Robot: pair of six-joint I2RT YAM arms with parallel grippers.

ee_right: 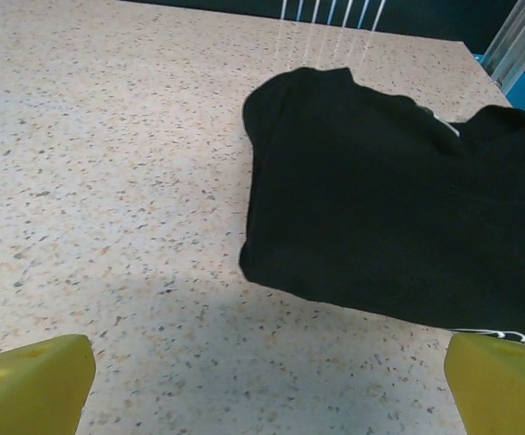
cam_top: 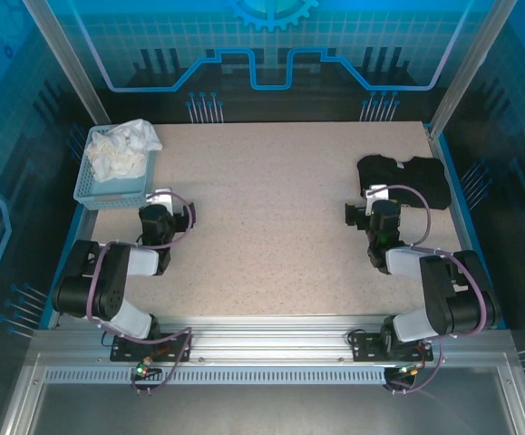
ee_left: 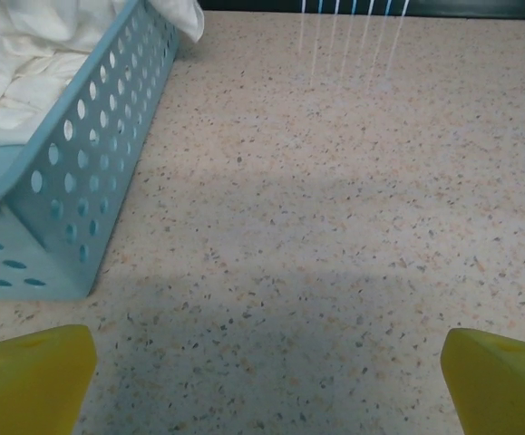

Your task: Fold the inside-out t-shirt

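The black t-shirt (cam_top: 405,177) lies folded into a compact bundle at the far right of the table; the right wrist view has it as a thick black slab (ee_right: 398,208) with a rounded near-left corner. My right gripper (cam_top: 377,193) sits just in front of it, open, its yellow fingertips (ee_right: 31,381) wide apart over bare table, nothing between them. On the left side my left gripper (cam_top: 160,197) hovers low beside the basket, also open, with yellow fingertips (ee_left: 26,376) spread and empty.
A light-blue perforated basket (cam_top: 94,186) holding a white cloth garment (cam_top: 121,149) stands at the far left; its wall (ee_left: 90,172) is close to my left gripper. Metal frame posts and blue rails border the speckled table (cam_top: 271,217).
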